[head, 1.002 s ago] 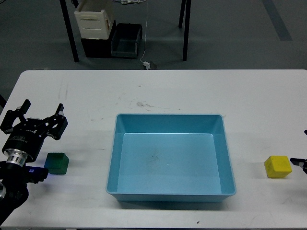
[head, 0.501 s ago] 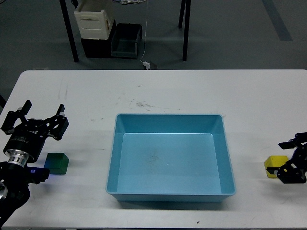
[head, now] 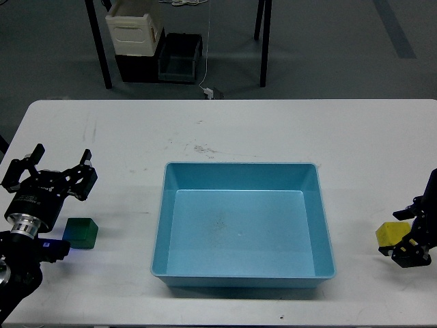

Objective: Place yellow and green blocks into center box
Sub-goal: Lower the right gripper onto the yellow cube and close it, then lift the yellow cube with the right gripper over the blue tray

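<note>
The green block (head: 82,232) lies on the white table (head: 239,130) at the left, well left of the blue center box (head: 242,165), which is empty. My left gripper (head: 49,173) is open and hovers just beyond the green block, apart from it. The yellow block (head: 386,234) lies at the right, right of the box. My right gripper (head: 403,236) comes in from the right edge with its fingers apart, one beyond and one in front of the yellow block's right side. It hides part of the block. I cannot tell whether the fingers touch it.
Beyond the table's far edge, on the floor, stand a white crate (head: 134,29), a dark bin (head: 180,58) and black table legs (head: 99,44). A cable (head: 207,68) hangs down there. The right gripper is close to the table's right edge.
My right gripper has come in from the right edge and now straddles the yellow block's right side. The left gripper and both blocks have not moved.
</note>
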Controlling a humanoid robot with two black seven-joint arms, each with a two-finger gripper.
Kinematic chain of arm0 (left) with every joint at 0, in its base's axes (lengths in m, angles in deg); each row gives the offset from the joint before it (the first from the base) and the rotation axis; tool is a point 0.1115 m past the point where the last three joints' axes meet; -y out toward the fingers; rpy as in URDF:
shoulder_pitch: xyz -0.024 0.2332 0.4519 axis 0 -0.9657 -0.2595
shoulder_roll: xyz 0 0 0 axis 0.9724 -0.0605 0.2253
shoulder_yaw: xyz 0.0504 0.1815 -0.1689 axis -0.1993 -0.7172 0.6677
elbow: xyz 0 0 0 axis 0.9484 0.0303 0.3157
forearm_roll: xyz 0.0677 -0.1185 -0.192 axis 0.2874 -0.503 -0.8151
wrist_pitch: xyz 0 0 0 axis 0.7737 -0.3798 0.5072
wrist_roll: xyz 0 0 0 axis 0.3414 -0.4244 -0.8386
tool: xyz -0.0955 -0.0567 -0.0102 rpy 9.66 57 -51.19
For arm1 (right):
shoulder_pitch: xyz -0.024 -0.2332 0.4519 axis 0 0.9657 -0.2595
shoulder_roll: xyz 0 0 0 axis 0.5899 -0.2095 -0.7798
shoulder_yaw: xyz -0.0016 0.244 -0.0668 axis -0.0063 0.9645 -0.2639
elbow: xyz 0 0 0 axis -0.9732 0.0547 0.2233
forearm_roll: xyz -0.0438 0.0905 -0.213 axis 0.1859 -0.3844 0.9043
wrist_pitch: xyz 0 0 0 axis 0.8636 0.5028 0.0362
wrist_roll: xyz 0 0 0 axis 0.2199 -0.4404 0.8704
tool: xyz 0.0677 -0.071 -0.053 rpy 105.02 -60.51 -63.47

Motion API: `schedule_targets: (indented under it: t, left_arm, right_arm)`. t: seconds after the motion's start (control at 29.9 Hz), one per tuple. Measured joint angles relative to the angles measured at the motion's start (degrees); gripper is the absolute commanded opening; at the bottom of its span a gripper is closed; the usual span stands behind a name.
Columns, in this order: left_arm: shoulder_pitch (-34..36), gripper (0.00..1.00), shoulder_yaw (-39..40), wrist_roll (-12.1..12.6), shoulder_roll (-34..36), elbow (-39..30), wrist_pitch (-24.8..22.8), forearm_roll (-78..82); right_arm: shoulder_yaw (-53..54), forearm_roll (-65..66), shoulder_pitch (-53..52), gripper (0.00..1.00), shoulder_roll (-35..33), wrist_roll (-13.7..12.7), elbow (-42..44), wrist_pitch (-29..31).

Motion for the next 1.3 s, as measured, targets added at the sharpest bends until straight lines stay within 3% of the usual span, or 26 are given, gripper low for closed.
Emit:
schedule_targets:
  t: [0.23,0.47,0.5,0.57,0.67,0.9,1.07,1.3]
  left_arm:
    - [0.0,1.00,0.0,0.0,-0.1,0.0,0.0,0.0]
    - [0.1,1.00,0.0,0.0,-0.1,0.4,0.0,0.0]
    - [0.1,1.00,0.0,0.0,-0.1,0.5,-0.1,0.0]
    - [0.1,1.00,0.0,0.0,-0.2,0.8,-0.1,0.0]
    - [0.1,1.00,0.0,0.0,-0.4,1.3,-0.2,0.0]
    - [0.1,1.00,0.0,0.1,-0.5,1.6,-0.2,0.0]
    - [0.3,1.00,0.0,0.1,-0.6,1.7,-0.2,0.0]
    - [0.4,1.00,0.0,0.1,-0.6,1.7,-0.2,0.0]
  right_arm:
    - [-1.2,0.0,0.0,0.87,-0.6,0.0,-0.2,0.0]
    - [-1.4,0.0,0.2,0.78,-0.4,0.0,0.2,-0.1]
    - [-1.4,0.0,0.2,0.72,-0.3,0.0,0.3,-0.1]
    - [-1.4,0.0,0.3,0.47,-0.2,0.0,0.3,-0.1]
    - [-1.5,0.0,0.3,0.40,-0.1,0.0,0.3,-0.1]
    - [-3.0,0.0,0.1,0.06,0.2,0.0,0.3,-0.1]
    - [-3.1,0.0,-1.7,0.01,0.1,0.0,0.6,-0.1]
    - [-2.1,0.0,-16.0,0.01,-0.1,0.0,2.9,-0.2]
